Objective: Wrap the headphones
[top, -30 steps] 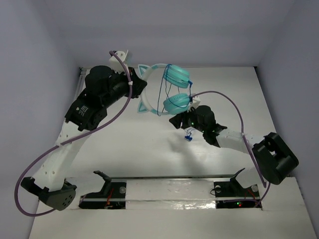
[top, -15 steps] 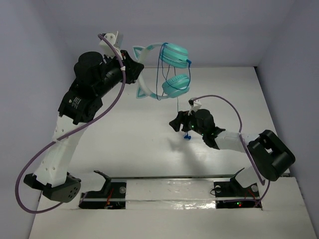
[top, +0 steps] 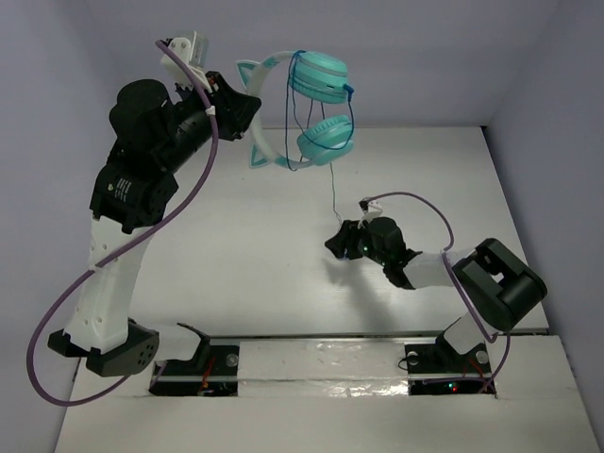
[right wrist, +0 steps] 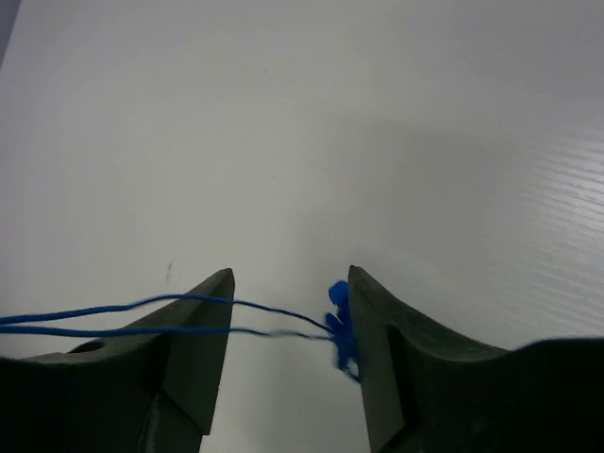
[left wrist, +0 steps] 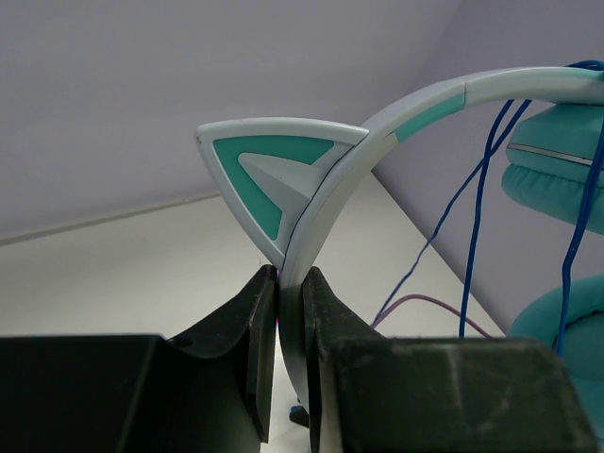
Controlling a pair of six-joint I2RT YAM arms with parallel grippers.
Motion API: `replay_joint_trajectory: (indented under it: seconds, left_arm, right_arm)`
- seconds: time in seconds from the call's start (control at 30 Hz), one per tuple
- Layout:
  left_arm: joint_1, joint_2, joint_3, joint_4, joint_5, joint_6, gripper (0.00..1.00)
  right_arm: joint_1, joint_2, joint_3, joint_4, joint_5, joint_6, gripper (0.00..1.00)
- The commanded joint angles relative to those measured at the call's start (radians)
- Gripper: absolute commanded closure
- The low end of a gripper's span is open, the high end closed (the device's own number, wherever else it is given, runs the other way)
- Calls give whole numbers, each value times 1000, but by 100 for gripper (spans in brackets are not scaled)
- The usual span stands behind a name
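Headphones point(top: 319, 75) aloft, back middle; we note left end effector point(left wrist: 280, 293) clamping headband point(left wrist: 377, 123), right end effector point(right wrist: 291, 293) spread around cord point(top: 332, 189).

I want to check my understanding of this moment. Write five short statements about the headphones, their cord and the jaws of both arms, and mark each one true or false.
1. The left arm's jaws are shut on the headband. True.
2. The headphones lie flat on the table. False: they are held up in the air, above it.
3. The right arm's jaws are clamped tight on the cord. False: they stand open, and the cord runs between them.
4. The blue plug sits close beside one of the right arm's jaws. True.
5. The cord is cut off from the headphones. False: it hangs from them down to the right arm.
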Motion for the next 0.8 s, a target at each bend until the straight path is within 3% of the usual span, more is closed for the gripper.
replay_joint_trajectory:
  seconds: [0.0,0.1,0.17,0.23,0.5,0.77]
  left_arm:
    - [47,9,51,87,54,-50,100]
    - [61,14,36,106,72,-71,100]
    - [79,17,13,129,89,-85,100]
    - [79,17,-11,143,98,-103,100]
    - [108,26,-58,196,40,-140,100]
    - [150,103,-65,239,-190,-166,100]
  right_arm:
    - [-6,-22,-56,134,25,58,53]
    - [-6,0,-65,151,-1,72,72]
    - [-6,20,-62,156,-24,82,93]
    - [-6,23,-64,167,-41,85,100]
    - [81,-52,-61,73,-32,92,100]
    - [421,-176,-27,-203,158,105,100]
